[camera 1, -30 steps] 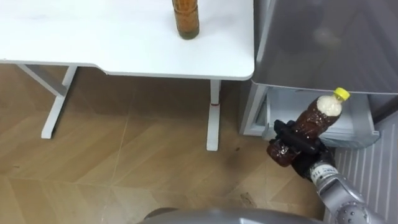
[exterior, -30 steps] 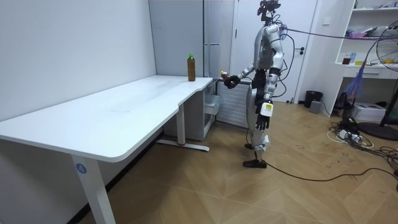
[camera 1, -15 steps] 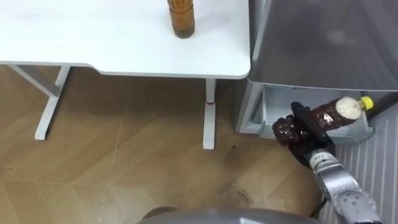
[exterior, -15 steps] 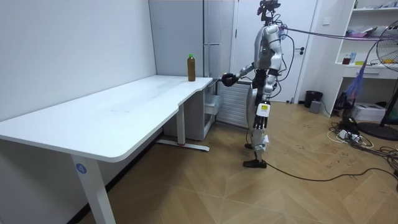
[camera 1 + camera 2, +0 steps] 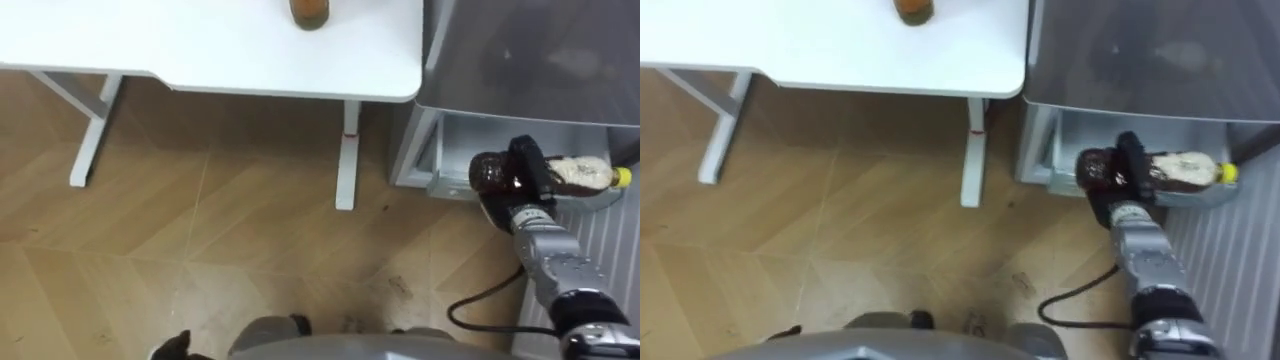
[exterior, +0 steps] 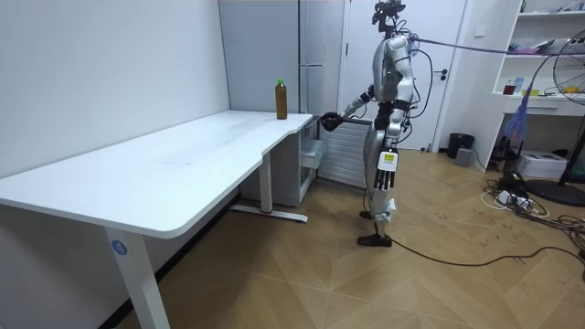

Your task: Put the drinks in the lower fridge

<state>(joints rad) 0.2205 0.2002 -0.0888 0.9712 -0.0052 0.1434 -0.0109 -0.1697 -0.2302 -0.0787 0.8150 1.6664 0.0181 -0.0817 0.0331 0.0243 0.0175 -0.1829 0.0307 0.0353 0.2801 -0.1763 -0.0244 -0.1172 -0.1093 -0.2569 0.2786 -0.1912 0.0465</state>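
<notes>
The right arm reaches forward and to the right, nearly straight, toward the lower part of the grey fridge [image 5: 540, 50]. The right hand [image 5: 527, 180] has its dark fingers wrapped tightly around a brown drink bottle [image 5: 578, 175]. The bottle lies on its side with its long axis running left to right, its yellow cap [image 5: 623, 177] pointing right and its rounded base to the left. It sits at the open lower drawer [image 5: 452, 150]. A second bottle [image 5: 310, 12] stands upright at the far edge of the white bench [image 5: 250, 50], well apart to the left. In the room view the left hand [image 6: 384, 174] hangs beside the thigh.
</notes>
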